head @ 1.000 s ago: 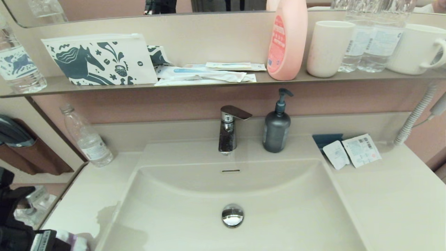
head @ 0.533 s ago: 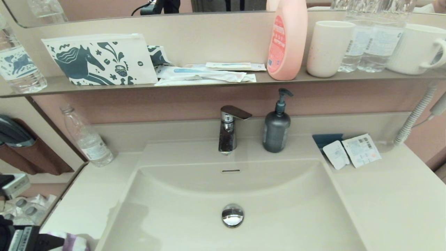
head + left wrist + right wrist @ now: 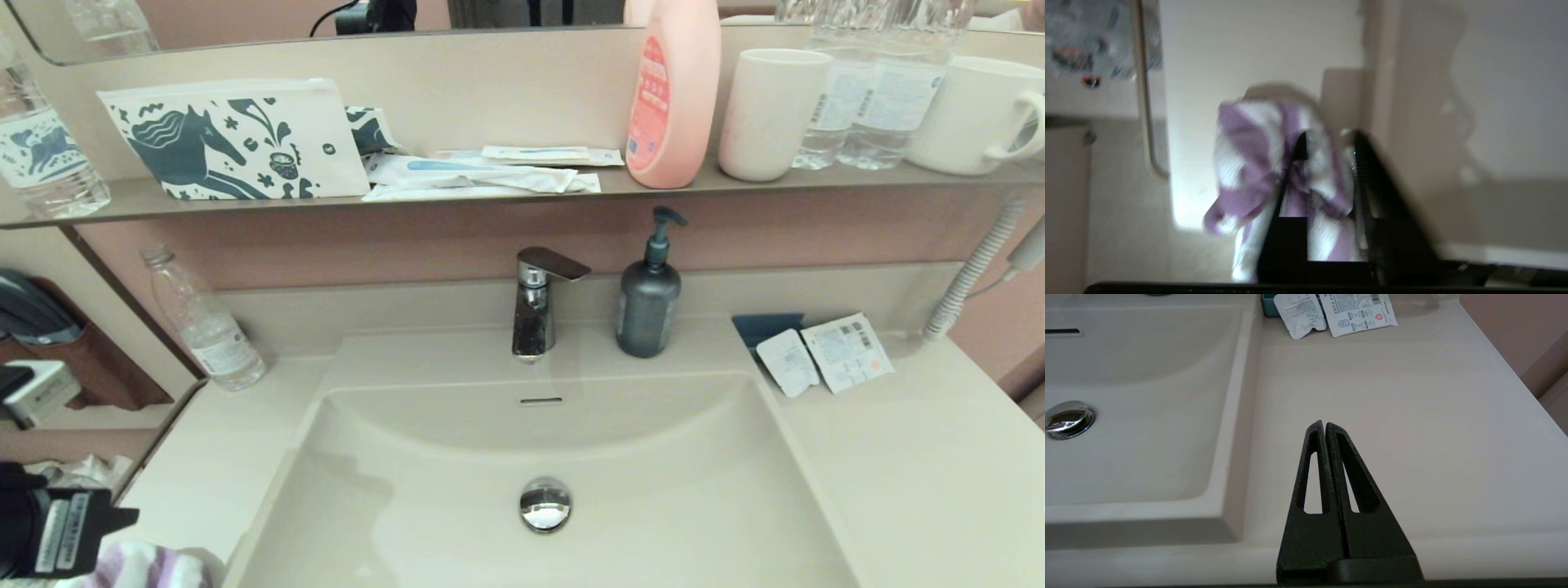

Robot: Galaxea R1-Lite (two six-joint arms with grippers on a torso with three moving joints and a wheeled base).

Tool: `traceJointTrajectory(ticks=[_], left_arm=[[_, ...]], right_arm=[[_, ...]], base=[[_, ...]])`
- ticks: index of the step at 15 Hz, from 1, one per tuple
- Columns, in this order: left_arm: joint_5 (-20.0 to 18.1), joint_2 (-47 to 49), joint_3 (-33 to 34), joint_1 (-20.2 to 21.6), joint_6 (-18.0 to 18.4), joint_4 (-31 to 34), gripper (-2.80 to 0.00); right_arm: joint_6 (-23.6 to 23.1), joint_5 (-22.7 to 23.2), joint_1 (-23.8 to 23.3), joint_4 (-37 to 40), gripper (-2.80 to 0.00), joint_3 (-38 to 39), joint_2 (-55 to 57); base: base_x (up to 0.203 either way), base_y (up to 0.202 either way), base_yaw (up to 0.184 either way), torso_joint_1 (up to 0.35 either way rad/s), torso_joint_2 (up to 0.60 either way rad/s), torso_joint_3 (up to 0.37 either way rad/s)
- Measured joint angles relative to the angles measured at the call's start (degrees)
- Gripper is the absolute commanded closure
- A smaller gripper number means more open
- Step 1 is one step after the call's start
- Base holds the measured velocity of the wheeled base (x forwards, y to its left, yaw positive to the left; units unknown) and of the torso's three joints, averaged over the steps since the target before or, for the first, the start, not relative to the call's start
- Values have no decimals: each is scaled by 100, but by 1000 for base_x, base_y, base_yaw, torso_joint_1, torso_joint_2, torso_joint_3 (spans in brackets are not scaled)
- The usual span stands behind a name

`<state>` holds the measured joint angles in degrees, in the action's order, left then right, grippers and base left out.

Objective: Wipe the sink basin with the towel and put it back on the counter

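Observation:
The purple and white striped towel [image 3: 1249, 163] lies bunched below my left gripper [image 3: 1327, 139], which is closing above it, with cloth showing through the gap between the fingers [image 3: 1372, 175]. In the head view the towel [image 3: 139, 567] shows at the bottom left corner, over the left counter [image 3: 204, 457] beside the sink basin [image 3: 620, 457]. The basin has a chrome drain plug [image 3: 545, 504] and an overflow slot [image 3: 540, 401]. My right gripper [image 3: 1325, 424] is shut and empty, low over the right counter [image 3: 1412, 416] near its front edge.
A faucet [image 3: 535, 306] and a dark soap pump [image 3: 649, 302] stand behind the basin. A clear bottle [image 3: 204, 322] stands at the back left. Sachets [image 3: 824, 355] lie at the back right. The shelf above carries a horse-print pouch [image 3: 233, 139], a pink bottle [image 3: 673, 94] and cups.
My left gripper has risen without the towel, and more of the cloth now shows at the bottom left. Its shadow has spread further right over the basin's left side.

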<state>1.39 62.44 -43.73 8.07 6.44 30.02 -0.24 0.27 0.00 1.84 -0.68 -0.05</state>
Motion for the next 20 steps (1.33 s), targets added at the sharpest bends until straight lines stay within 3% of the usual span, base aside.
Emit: traceJointTrajectory(ticks=[2, 3, 5, 9, 12, 15, 20], left_arm=[[-13, -230, 134, -675, -625, -607, 0], [150, -440, 203, -978, -928, -766, 0], [568, -930, 282, -1206, -1205, -866, 0], [829, -2274, 286, -1292, -1252, -565, 0], [414, -3128, 376, -1308, -1262, -308, 0], [312, -3779, 694, -1283, -1274, -294, 0], [316, -4847, 1874, -911, -1341, -1019, 0]], right_arm=[[0, 0, 0, 0, 0, -2, 0], [2, 3, 0, 0, 0, -2, 0], [0, 2, 0, -2, 0, 0, 0], [0, 2, 0, 0, 0, -1, 0], [2, 2, 0, 0, 0, 0, 0], [0, 0, 0, 0, 0, -2, 0], [0, 2, 0, 0, 0, -2, 0]], base=[[0, 0, 0, 0, 0, 0], [0, 0, 0, 0, 0, 0], [0, 0, 0, 0, 0, 0], [0, 0, 0, 0, 0, 0], [0, 0, 0, 0, 0, 0], [0, 0, 0, 0, 0, 0], [0, 0, 0, 0, 0, 0]])
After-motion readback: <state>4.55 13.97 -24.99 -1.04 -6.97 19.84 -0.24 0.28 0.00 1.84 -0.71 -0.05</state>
